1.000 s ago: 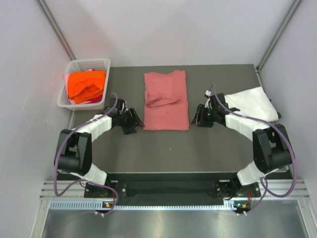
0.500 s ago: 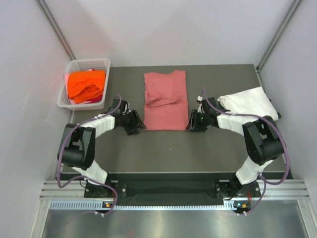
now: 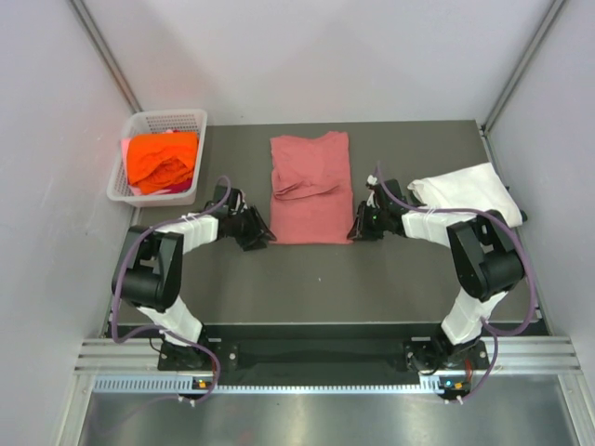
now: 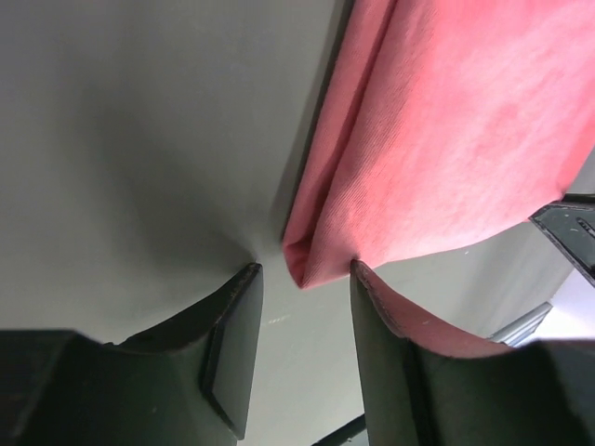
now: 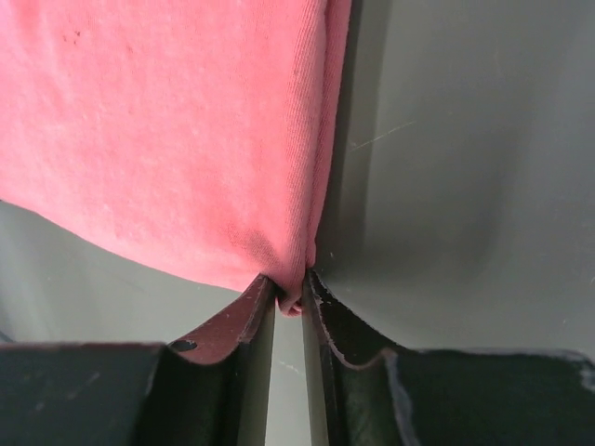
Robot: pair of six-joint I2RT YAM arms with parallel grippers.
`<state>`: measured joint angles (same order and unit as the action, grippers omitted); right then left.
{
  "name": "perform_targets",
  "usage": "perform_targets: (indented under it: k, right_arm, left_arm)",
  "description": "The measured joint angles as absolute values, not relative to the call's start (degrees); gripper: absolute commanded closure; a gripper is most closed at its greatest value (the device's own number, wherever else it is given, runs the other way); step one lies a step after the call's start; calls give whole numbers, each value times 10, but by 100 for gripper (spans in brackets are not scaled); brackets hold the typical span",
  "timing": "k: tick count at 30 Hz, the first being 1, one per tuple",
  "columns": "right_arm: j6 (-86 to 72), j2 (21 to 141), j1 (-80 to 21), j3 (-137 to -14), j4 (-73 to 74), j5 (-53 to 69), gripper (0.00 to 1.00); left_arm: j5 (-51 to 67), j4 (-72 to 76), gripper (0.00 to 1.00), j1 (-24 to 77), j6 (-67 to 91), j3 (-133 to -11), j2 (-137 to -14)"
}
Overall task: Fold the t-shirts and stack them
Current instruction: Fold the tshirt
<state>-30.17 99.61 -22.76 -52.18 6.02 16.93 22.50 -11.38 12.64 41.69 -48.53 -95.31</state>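
The pink-red t-shirt (image 3: 311,186) lies folded into a long rectangle in the middle of the table. My left gripper (image 3: 264,236) is open at its near left corner; that corner (image 4: 307,265) sits between the fingertips. My right gripper (image 3: 357,230) is shut on the shirt's near right corner (image 5: 296,299). The white t-shirt (image 3: 468,193) lies folded at the right. The bright orange t-shirt (image 3: 163,160) lies crumpled in the basket.
A white mesh basket (image 3: 173,119) stands at the far left corner of the table. The dark table (image 3: 316,279) runs to the side walls.
Both grippers moved inward to the near corners of the pink-red shirt. The right one has closed on its corner.
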Motion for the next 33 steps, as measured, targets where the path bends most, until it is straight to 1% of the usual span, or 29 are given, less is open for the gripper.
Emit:
perform_targets:
  k: [2,4,6,7,8,9,10,12,16,19,25,28,33]
  right_arm:
    - [-301,996,-229,-522,58,166,84]
    - [-300,996,-229,-522,57,163,89]
    - [-300,996,-229,-522,58,160,92]
    - [-299,996,-229,-522,58,159,95]
    - [-297,996,-229,-522,57,159,98]
    - [-296,996,-229,-522,57,159,99]
    - [-295,996,-229,-522,57,159,100]
    - [-295,996,-229,-522,57,160,100]
    - [-290,993,-230,-517,55,160,100]
    - [-283,970,-230,-501,61,160,100]
    - [-263,886,-232,-489,107,165,100]
    - [-255,858,-232,-510,141,166,100]
    - [-250,838,-231,-590,197,163,100]
  left_arm:
    - [230,-103,53,126,421,-485,-958]
    - [234,-94,54,127,424,-486,-962]
    - [236,-84,58,127,429,-486,-967]
    - [239,-77,61,128,433,-486,-971]
    - [243,-70,65,129,437,-486,-975]
    - [244,-63,75,130,441,-485,-978]
    - [247,-57,82,131,446,-484,-981]
    - [244,-46,100,136,452,-479,-986]
    - [244,-39,100,139,452,-474,-985]
    - [237,-49,100,141,447,-469,-971]
    - [233,-109,100,146,439,-462,-888]
    - [233,-148,100,146,435,-490,-850]
    - [228,-195,100,147,428,-571,-816]
